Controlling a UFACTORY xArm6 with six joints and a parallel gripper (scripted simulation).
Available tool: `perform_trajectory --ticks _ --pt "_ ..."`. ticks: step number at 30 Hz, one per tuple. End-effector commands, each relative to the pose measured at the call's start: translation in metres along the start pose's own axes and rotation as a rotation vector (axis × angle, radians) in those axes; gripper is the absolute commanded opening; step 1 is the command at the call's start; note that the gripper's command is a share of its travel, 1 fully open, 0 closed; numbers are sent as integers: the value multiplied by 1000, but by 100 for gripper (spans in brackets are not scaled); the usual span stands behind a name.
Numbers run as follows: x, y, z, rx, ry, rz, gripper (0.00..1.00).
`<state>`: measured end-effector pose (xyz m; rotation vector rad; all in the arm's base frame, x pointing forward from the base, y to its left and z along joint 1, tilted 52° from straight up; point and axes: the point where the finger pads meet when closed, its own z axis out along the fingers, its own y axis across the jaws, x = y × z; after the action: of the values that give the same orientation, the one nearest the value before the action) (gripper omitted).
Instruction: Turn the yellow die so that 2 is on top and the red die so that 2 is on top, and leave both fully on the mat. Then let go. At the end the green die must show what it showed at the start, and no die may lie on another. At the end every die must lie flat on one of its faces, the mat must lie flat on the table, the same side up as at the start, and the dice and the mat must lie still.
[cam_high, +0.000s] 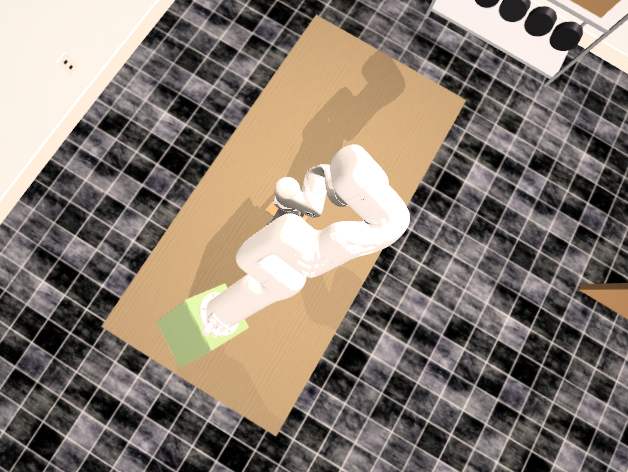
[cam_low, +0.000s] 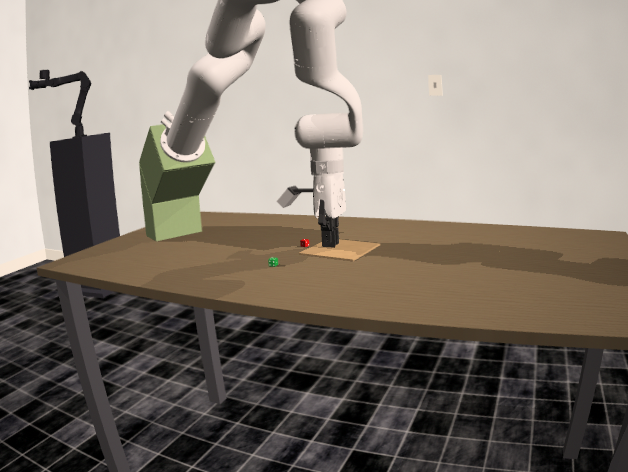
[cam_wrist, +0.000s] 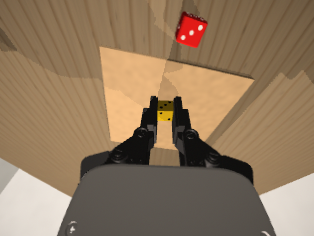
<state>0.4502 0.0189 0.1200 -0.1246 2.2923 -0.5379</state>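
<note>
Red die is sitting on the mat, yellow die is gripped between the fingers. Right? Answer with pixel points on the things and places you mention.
No, the red die (cam_low: 304, 243) (cam_wrist: 191, 31) is on the table (cam_high: 304, 65) (cam_low: 431, 299) (cam_wrist: 50, 100), just off the mat's edge (cam_high: 272, 208) (cam_low: 362, 248) (cam_wrist: 130, 90); the wrist view shows it. The yellow die (cam_wrist: 165, 115) is gripped, as you say.

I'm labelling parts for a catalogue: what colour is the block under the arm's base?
Green block; it shows best in the exterior view.

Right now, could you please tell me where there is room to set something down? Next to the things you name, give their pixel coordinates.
In the exterior view, the brown wooden table (cam_high: 228, 167) (cam_low: 431, 304) (cam_wrist: 40, 100) offers room right of the flat tan mat (cam_high: 271, 209) (cam_low: 362, 248) (cam_wrist: 125, 90) and between the green die (cam_low: 273, 261) and near edge. It's crowded at the mat: black claw (cam_low: 329, 245) (cam_wrist: 165, 106), yellow die (cam_wrist: 165, 112), red die (cam_low: 304, 243) (cam_wrist: 191, 32) beside it.
</note>
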Motion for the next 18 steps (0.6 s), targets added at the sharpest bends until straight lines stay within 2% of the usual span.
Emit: perform_trajectory --ticks 1,18 --pt "-1 0 0 -1 -1 0 11" --pt "-1 0 3 -1 -1 0 11"
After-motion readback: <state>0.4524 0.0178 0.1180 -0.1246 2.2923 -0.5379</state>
